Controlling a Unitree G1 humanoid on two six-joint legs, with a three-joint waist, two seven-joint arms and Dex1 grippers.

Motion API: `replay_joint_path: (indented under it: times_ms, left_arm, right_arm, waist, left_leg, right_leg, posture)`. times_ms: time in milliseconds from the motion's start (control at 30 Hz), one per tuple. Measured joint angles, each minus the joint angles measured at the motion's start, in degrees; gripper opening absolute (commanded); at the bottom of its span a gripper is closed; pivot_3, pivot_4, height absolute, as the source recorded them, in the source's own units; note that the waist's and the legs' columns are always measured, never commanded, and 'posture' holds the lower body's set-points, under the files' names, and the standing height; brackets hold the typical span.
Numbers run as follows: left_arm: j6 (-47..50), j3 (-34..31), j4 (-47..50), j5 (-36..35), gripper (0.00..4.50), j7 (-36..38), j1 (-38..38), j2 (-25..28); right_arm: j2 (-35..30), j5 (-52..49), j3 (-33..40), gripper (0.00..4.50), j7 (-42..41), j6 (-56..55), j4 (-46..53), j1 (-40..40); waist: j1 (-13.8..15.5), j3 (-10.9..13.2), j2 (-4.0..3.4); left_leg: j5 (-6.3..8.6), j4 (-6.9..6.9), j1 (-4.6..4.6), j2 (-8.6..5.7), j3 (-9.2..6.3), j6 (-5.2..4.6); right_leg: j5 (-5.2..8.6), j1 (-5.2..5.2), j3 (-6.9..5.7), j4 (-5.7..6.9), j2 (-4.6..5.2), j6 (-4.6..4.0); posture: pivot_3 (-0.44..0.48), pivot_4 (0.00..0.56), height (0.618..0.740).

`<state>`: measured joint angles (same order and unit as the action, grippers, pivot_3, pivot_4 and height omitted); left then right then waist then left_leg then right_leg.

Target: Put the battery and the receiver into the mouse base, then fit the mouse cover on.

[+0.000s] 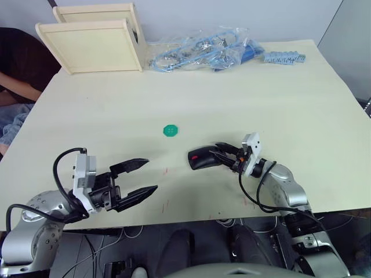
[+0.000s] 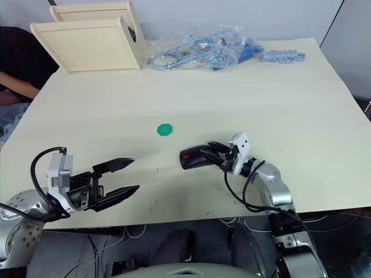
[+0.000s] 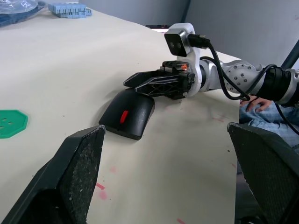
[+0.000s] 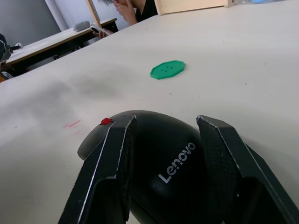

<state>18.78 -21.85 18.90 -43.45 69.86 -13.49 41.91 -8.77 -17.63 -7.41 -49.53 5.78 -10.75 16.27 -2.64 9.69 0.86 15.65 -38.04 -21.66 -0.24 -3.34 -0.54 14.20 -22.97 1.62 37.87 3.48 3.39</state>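
Observation:
The mouse cover (image 4: 163, 149), a glossy black shell with white lettering, lies on top of the mouse base (image 3: 122, 122). The base's front shows a red patch. Together they rest on the table's near middle (image 1: 200, 157). My right gripper (image 1: 216, 152) reaches in from the right, its two fingers (image 4: 117, 158) gripping the mouse's rear, one on each side. My left gripper (image 1: 149, 175) hovers open with nothing in it, over the front left of the table, a hand's width from the mouse. The battery and the receiver are hidden.
A green scalloped disc (image 1: 170, 130) lies just beyond the mouse. One open wooden box stands at the back left, and bags of blue parts (image 1: 203, 52) and a blue strip (image 1: 284, 58) lie along the back. A person (image 1: 14, 87) sits at the far left.

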Motion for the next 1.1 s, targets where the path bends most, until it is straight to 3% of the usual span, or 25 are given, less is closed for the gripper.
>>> replay_joint_path:
  times_ms: [167,400,467,500,533,633,833,1100]
  left_arm:
    - [0.21,-0.08,0.07,-0.03,4.5,-1.39,-0.42,-1.0]
    - [1.35,-0.73,0.03,0.31,4.5,-5.57,-1.58,-1.78]
    - [1.86,-0.93,-0.02,0.54,4.5,-7.69,-1.96,-2.43]
    - [2.38,-1.32,-1.18,0.9,4.5,-9.99,-2.53,-3.11]
    - [2.49,-1.49,-1.53,1.05,4.5,-10.47,-2.64,-3.24]
    - [3.29,-2.42,-2.12,1.32,4.5,-12.51,-3.54,-3.37]
    - [3.41,-3.6,-2.26,1.6,4.5,-14.42,-7.18,-4.49]
    - [3.16,-5.17,-1.89,1.71,4.5,-15.68,-11.42,-6.18]
  right_arm:
    - [0.15,-2.25,1.65,2.15,1.44,1.08,2.4,-1.51]
    - [-5.48,-6.84,4.7,2.15,0.57,5.68,12.34,-3.89]
    - [-9.65,-7.58,5.6,2.15,-1.12,6.39,15.72,-5.31]
    - [-14.47,-8.35,9.03,2.64,-2.56,6.68,17.96,-7.92]
    - [-15.76,-8.37,9.9,2.9,-2.77,6.68,18.54,-8.81]
    - [-19.66,-9.81,14.07,4.45,-2.95,6.95,21.06,-13.38]
    - [-26.16,-11.59,23.52,4.45,-5.05,6.27,23.06,-25.41]
    - [-27.1,-12.78,29.95,4.45,-7.83,3.35,24.4,-34.71]
  waist:
    - [0.27,0.05,-0.05]
    - [0.54,0.15,-0.11]
    - [0.62,0.19,-0.18]
    - [0.79,0.2,-0.14]
    - [0.8,0.2,-0.14]
    - [0.78,0.21,-0.12]
    - [0.88,0.21,-0.11]
    - [1.16,0.2,-0.09]
  left_leg:
    - [0.0,0.0,-0.1,0.04,-0.05,0.0]
    - [0.0,-0.02,-0.29,0.02,-0.06,0.0]
    - [0.0,-0.02,-0.3,0.01,-0.05,0.0]
    - [0.0,-0.02,-0.32,-0.04,-0.06,0.0]
    - [0.0,-0.02,-0.31,-0.04,-0.06,0.0]
    - [0.0,-0.02,-0.31,-0.03,-0.04,-0.01]
    - [0.01,-0.02,-0.3,0.0,0.03,-0.01]
    - [0.01,-0.02,-0.31,0.18,0.12,-0.01]
  right_leg:
    - [-0.01,-0.05,-0.02,0.0,0.05,0.0]
    - [-0.01,-0.18,-0.06,-0.03,0.13,0.01]
    - [0.0,-0.17,-0.06,-0.03,0.15,0.02]
    - [0.0,-0.16,-0.1,-0.05,0.15,0.02]
    - [0.0,-0.16,-0.1,-0.05,0.14,0.02]
    - [0.0,-0.16,-0.1,-0.04,0.13,0.02]
    - [0.01,-0.15,-0.05,-0.07,0.13,0.02]
    - [0.02,-0.14,-0.04,-0.16,0.12,0.03]
  posture:
    - [0.0,0.15,0.74]
    - [0.0,0.15,0.74]
    - [0.0,0.15,0.74]
    - [0.0,0.15,0.74]
    - [0.0,0.15,0.74]
    - [0.0,0.15,0.74]
    - [0.0,0.15,0.74]
    - [0.0,0.15,0.74]
